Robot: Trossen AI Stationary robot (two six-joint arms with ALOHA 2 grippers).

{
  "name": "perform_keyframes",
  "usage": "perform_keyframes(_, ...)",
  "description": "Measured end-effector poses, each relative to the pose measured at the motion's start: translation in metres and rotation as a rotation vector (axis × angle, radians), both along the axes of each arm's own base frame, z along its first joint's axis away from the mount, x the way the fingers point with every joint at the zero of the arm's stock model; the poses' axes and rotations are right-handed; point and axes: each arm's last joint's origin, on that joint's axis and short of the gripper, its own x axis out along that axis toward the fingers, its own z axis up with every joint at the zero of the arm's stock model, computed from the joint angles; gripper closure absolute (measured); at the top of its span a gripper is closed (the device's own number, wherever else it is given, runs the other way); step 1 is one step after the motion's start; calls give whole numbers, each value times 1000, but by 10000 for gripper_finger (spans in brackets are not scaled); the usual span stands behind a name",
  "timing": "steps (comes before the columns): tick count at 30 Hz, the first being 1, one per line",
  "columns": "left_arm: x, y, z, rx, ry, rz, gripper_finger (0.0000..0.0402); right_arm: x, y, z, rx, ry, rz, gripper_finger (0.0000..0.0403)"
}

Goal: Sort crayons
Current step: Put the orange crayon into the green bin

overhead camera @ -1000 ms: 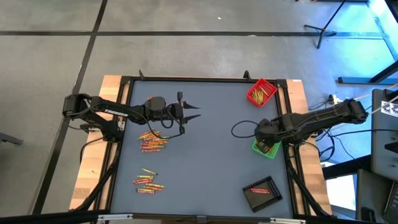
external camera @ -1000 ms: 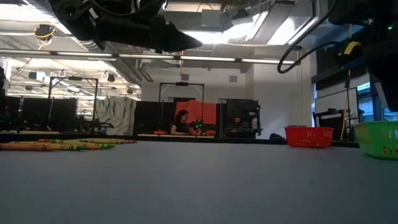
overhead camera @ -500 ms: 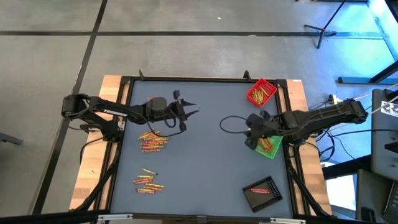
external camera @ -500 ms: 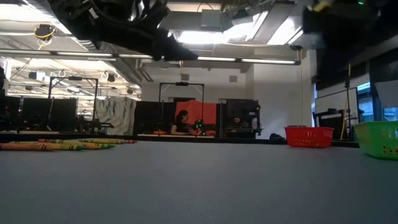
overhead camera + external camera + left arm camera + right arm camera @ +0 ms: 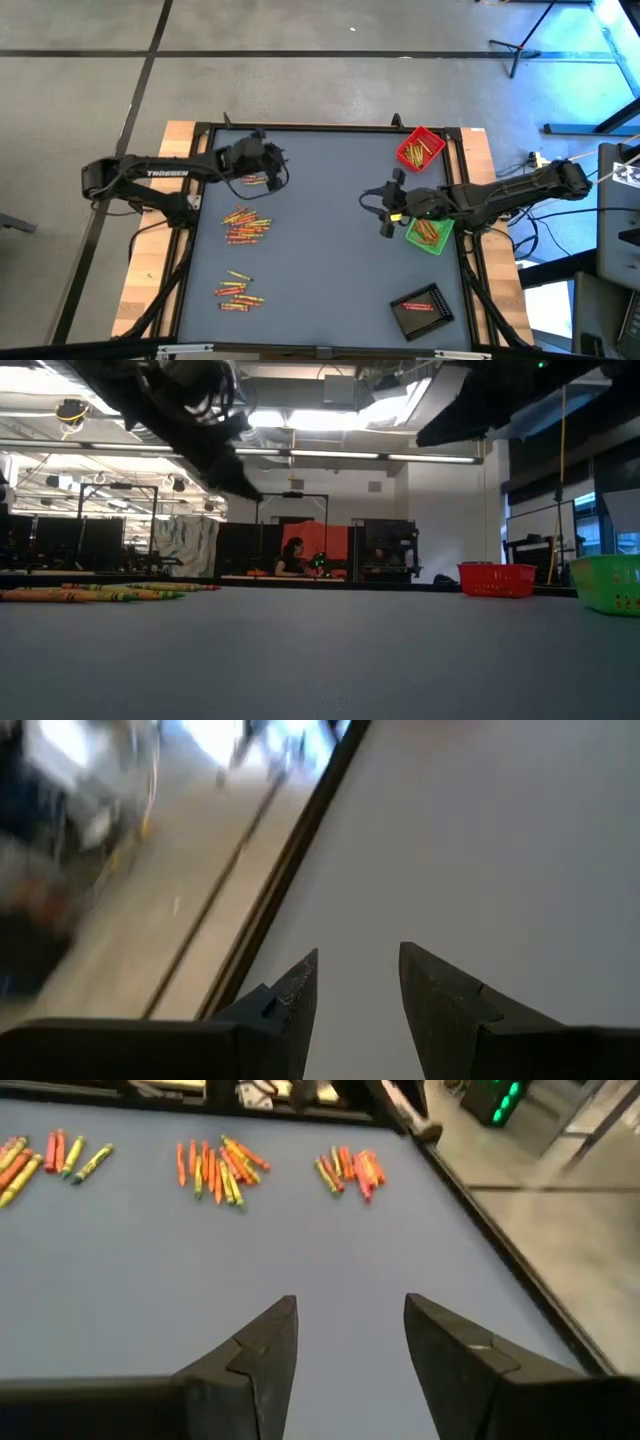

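The crayons, thin red, orange, yellow and greenish sticks, lie flat on the grey table in three loose groups at its left: a small one [image 5: 254, 181], a middle one [image 5: 245, 225] and a near one [image 5: 238, 290]. My left gripper [image 5: 265, 150] hovers open above the table's far left, close to the small group, with nothing between its fingers [image 5: 358, 955]. My right gripper [image 5: 385, 205] hovers open right of the table's middle, just left of the green tray [image 5: 428, 233], also with nothing between its fingers [image 5: 350, 1305]. It faces the crayon groups [image 5: 215, 1165].
A red tray [image 5: 420, 148] holding crayons stands at the far right corner. The green tray at the right edge also holds some. A black tray [image 5: 420, 308] sits near the front right. Bare table lies between the crayon groups and the trays.
My left gripper has tipped more downward while still pointing toward the table's right, drawing back toward the far left corner. My right gripper has left the green tray, risen, rolled and moved toward the table's middle.
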Motion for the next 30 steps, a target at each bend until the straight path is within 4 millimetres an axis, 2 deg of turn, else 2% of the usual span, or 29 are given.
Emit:
perform_keyframes(8,-18,54,12,-184,250,232,276,5,-24,2,5,-62,6,221)
perform_keyframes(14,-24,92,15,-256,423,298,276,6,-39,5,36,-94,10,221)
perform_keyframes(23,-31,131,-20,-372,660,189,276,8,-47,3,31,-82,78,221)
perform_keyframes(26,-34,138,-34,-434,692,166,276,11,-47,-1,32,-68,87,221)
perform_keyframes(30,-38,136,-52,-551,782,125,276,17,-47,-6,26,-56,94,221)
